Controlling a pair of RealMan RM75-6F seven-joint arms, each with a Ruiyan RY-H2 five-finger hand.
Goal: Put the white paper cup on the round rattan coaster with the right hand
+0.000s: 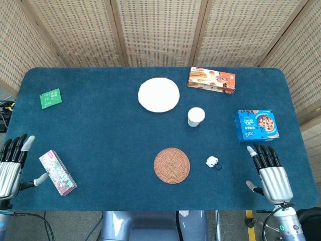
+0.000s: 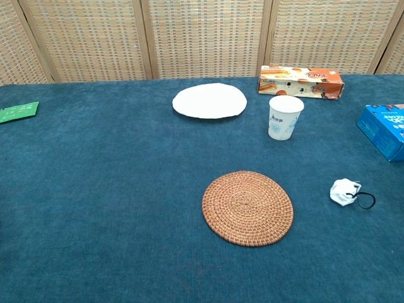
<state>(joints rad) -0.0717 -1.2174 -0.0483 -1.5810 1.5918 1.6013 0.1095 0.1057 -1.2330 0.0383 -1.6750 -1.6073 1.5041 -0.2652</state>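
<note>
The white paper cup (image 1: pixel 195 116) (image 2: pixel 285 117) stands upright on the blue cloth, behind and a little right of the round rattan coaster (image 1: pixel 172 165) (image 2: pixel 247 207), which is bare. My right hand (image 1: pixel 271 173) hovers above the table's near right corner with its fingers spread and nothing in it, far from the cup. At the near left edge my left hand (image 1: pixel 12 165) is likewise spread and holds nothing. The chest view shows neither hand.
A white plate (image 1: pixel 159 94) sits behind the cup, an orange snack box (image 1: pixel 211 80) at the back right, a blue cookie box (image 1: pixel 256 125) at the right. A small white crumpled item (image 1: pixel 213 161) lies right of the coaster. A floral box (image 1: pixel 57 172) and green card (image 1: pixel 50 98) lie left.
</note>
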